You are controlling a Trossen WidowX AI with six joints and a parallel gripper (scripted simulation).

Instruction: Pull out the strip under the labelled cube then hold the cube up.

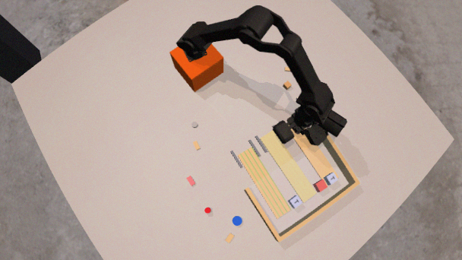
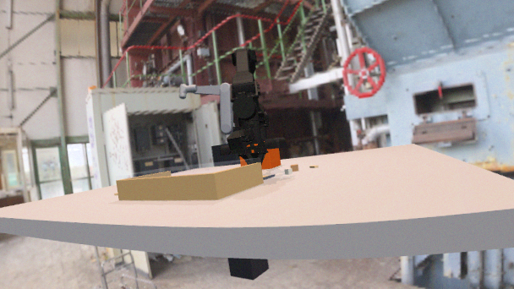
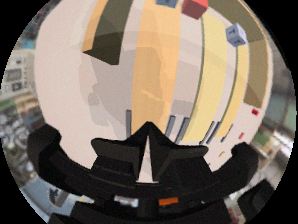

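A white cube marked T (image 1: pixel 331 178) (image 3: pixel 166 2) sits at the far end of the plain orange strip (image 1: pixel 315 157) (image 3: pixel 155 60). A red cube (image 1: pixel 320 185) (image 3: pixel 195 8) is beside it, between that strip and the yellow strip (image 1: pixel 290 163) (image 3: pixel 212 65). A second white cube marked T (image 1: pixel 295 201) (image 3: pixel 236 35) is by the far end of the striped strip (image 1: pixel 264 186) (image 3: pixel 242 70), on the side toward the yellow one. My gripper (image 3: pixel 148 123) is shut with nothing seen in it, over the near end of the orange strip. Its fingertips are hidden in the top view.
A low wooden wall (image 1: pixel 319 210) (image 2: pixel 169 188) encloses the strips' far ends and part of both sides. Short grey bars (image 1: pixel 236 159) (image 3: pixel 170 124) stand by the near ends. An orange block (image 1: pixel 201 70) is under the arm's base. A blue disc (image 1: pixel 237 220) and small pieces lie outside.
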